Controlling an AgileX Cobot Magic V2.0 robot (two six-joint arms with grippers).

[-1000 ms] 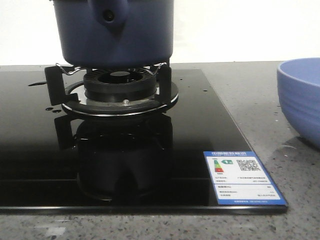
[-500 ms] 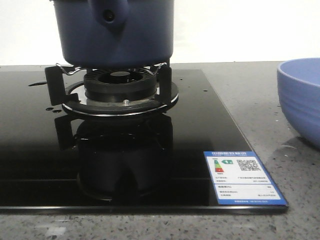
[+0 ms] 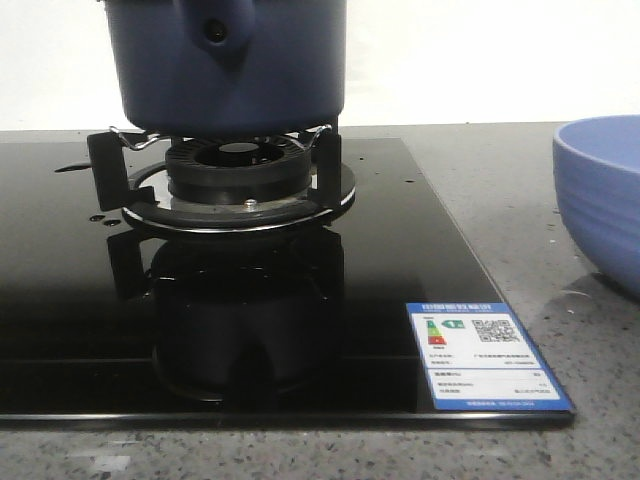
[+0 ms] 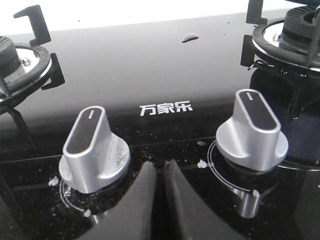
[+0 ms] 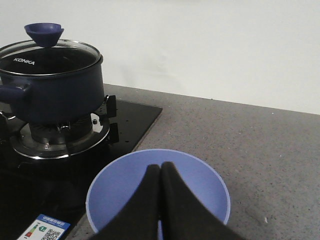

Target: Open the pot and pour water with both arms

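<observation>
The dark navy pot (image 3: 232, 70) stands on the burner's support (image 3: 235, 190) of the black glass hob; its handle stub with a dark hole faces me. In the right wrist view the pot (image 5: 55, 95) carries a glass lid (image 5: 47, 57) with a blue knob (image 5: 44, 34). My right gripper (image 5: 160, 167) is shut and empty above the periwinkle bowl (image 5: 125, 185). My left gripper (image 4: 157, 167) is shut and empty, low over the hob between two silver control knobs (image 4: 92, 147) (image 4: 252, 130). Neither gripper shows in the front view.
The periwinkle ribbed bowl (image 3: 603, 195) stands on the grey speckled counter (image 3: 520, 190) right of the hob. A blue energy label (image 3: 484, 355) sits on the hob's front right corner. A second burner (image 4: 20, 65) lies at the hob's other side. A white wall is behind.
</observation>
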